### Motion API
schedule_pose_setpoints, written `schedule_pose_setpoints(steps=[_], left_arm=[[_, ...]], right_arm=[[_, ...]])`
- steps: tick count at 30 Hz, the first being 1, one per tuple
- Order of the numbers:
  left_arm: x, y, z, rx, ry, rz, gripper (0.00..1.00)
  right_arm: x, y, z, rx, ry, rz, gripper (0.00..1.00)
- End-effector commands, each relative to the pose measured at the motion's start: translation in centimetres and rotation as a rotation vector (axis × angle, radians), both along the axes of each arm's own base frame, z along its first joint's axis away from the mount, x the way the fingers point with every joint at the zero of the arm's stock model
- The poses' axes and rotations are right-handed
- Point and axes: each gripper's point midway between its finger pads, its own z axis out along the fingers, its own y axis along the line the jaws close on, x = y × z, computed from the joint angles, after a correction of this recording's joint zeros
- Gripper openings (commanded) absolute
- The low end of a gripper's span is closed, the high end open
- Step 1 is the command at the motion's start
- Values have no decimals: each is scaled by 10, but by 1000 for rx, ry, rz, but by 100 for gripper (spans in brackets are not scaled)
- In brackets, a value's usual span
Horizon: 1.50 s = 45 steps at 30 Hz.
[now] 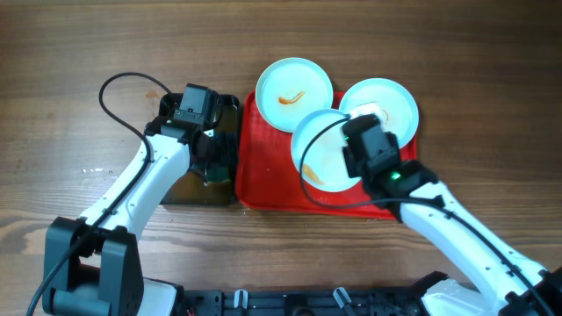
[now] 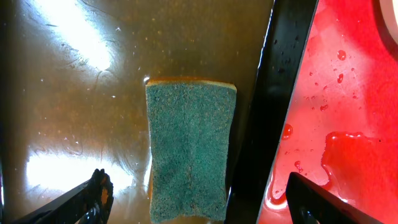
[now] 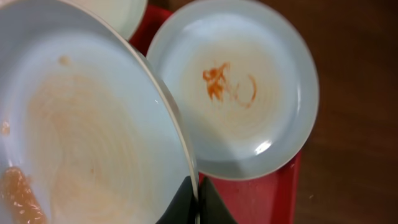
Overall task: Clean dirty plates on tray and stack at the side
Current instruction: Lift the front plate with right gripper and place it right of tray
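Wooden table (image 1: 53, 105), plate (image 3: 81, 137) rim pinched by right end effector (image 3: 198, 200)

Three plates are counted: rear-left plate (image 1: 294, 92), rear-right plate (image 1: 397, 105), front plate (image 1: 318, 156). Orange-brown smears are seen on all three. Two trays are counted: one red tray (image 1: 263, 180) and one black tray (image 1: 189, 191). One sponge (image 2: 189, 152) is counted. Two grippers are counted: left gripper (image 2: 199, 196) and right gripper (image 3: 198, 202).
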Motion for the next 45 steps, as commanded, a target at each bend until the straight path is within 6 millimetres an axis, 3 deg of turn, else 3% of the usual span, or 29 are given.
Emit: schedule_pose_setpoints(steps=[1, 5, 11, 18, 22, 26, 29, 32, 34, 40, 43, 45], left_arm=[[6, 1, 8, 1, -30, 6, 87], [6, 1, 8, 1, -30, 6, 87], [6, 1, 8, 1, -30, 6, 87], [6, 1, 8, 1, -30, 6, 87], [6, 1, 8, 1, -30, 6, 87], [6, 1, 8, 1, -30, 6, 87], [6, 1, 8, 1, -30, 6, 87], [6, 1, 8, 1, -30, 6, 87], [6, 1, 8, 1, -30, 6, 87], [6, 1, 8, 1, -30, 6, 88], [6, 1, 8, 1, -30, 6, 88], [6, 1, 8, 1, -30, 6, 88]], right_arm=[[9, 7, 38, -229, -152, 87, 4], [15, 28, 73, -497, -282, 236, 4], [27, 36, 114, -654, -410, 254, 4], [28, 37, 118, -642, -428, 243, 4], [28, 31, 105, -413, -437, 115, 4], [32, -11, 60, -39, -307, -165, 4], [35, -43, 49, 200, -232, -325, 4], [36, -95, 47, 412, -176, -481, 4], [25, -141, 36, 521, -133, -652, 4], [-34, -264, -3, 601, -93, -1093, 4], [-56, -289, -33, 603, -25, -1216, 4], [-58, -294, -50, 605, 14, -1245, 12]])
